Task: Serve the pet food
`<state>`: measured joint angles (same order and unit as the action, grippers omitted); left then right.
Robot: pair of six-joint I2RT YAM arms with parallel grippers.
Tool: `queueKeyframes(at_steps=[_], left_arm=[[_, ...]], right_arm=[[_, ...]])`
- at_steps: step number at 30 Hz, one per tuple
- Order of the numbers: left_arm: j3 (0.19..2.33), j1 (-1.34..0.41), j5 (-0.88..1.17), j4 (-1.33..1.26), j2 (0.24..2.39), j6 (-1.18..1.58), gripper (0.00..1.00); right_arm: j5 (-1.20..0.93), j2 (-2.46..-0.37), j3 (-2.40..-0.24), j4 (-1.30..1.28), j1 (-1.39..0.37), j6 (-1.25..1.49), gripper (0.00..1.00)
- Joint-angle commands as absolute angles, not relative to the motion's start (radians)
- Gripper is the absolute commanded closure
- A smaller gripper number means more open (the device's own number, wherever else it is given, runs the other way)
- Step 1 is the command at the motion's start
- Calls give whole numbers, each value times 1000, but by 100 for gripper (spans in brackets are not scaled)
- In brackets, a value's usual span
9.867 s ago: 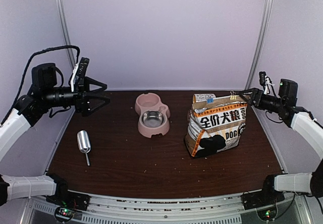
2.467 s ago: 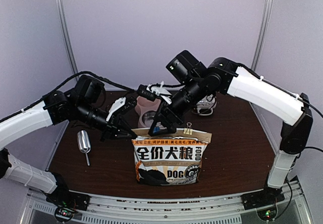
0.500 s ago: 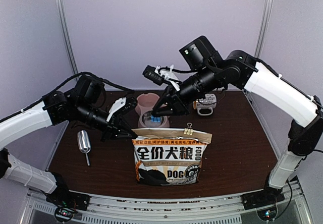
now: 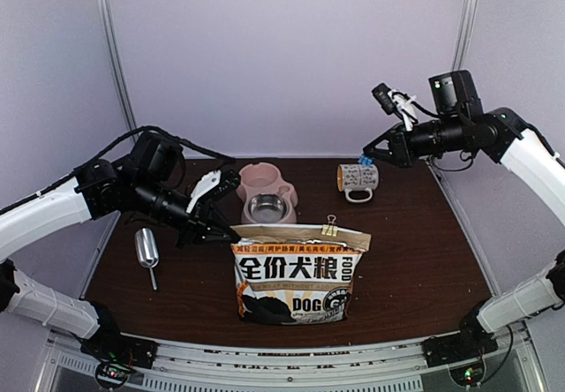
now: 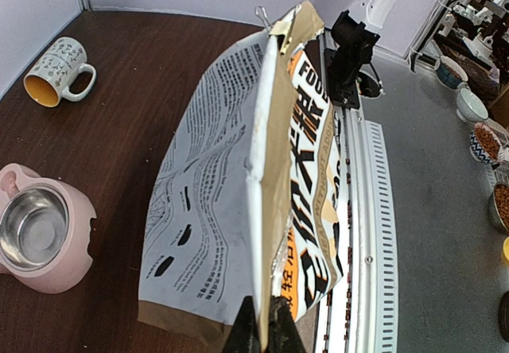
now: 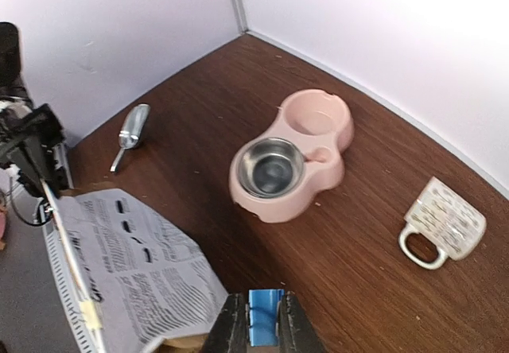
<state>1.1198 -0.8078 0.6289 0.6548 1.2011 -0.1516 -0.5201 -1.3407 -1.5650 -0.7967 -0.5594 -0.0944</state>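
The pet food is hidden; no kibble shows. The kraft "DOG" bag [image 4: 296, 273] stands upright near the front. My left gripper [image 4: 231, 231] is shut on its top left corner, and the left wrist view shows the bag's top edge [image 5: 266, 170] pinched between the jaws of that gripper [image 5: 260, 325]. A gold clip [image 4: 329, 226] sits on the bag's top edge. My right gripper [image 4: 368, 157] hangs at the back right above the mug [image 4: 357, 180], shut on a blue binder clip [image 6: 264, 327]. The pink double bowl [image 4: 265, 199] stands behind the bag, its steel insert [image 6: 272, 167] empty.
A metal scoop [image 4: 146, 251] lies at the left of the table, also seen in the right wrist view [image 6: 131, 129]. The patterned mug [image 6: 442, 223] lies on its side right of the bowl. The table's metal front rail [image 5: 362, 210] runs just past the bag.
My right arm has swung back from above the bag and bowl to the back right, carrying the blue clip. The left gripper has come down and shut on the bag, which has moved from the right to the front centre.
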Motion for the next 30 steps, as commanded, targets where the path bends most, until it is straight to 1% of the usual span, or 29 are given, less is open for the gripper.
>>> queueKeyframes(at_steps=[1,6,11,16,21,30], left_arm=[[1134,-828,632,622,1209,-165,100],[1139,-830,639,629,1218,-168,100],[1137,-830,637,629,1210,-168,100],[1137,-831,640,628,1206,-168,100],[1137,-831,639,629,1202,-168,100],[1136,-833,641,633,1198,-171,100]], right_arm=[[-530,-1219,-1349,-637,-442,-25,87],[-471,-1159,-1086,-525,-352,28,86],[-437,-1198,-909,-406,-326,70,84],[-437,-1248,-813,-310,-318,97,83],[-415,-1321,-769,-244,-317,175,81],[-251,-1359,-707,-162,-318,272,79]])
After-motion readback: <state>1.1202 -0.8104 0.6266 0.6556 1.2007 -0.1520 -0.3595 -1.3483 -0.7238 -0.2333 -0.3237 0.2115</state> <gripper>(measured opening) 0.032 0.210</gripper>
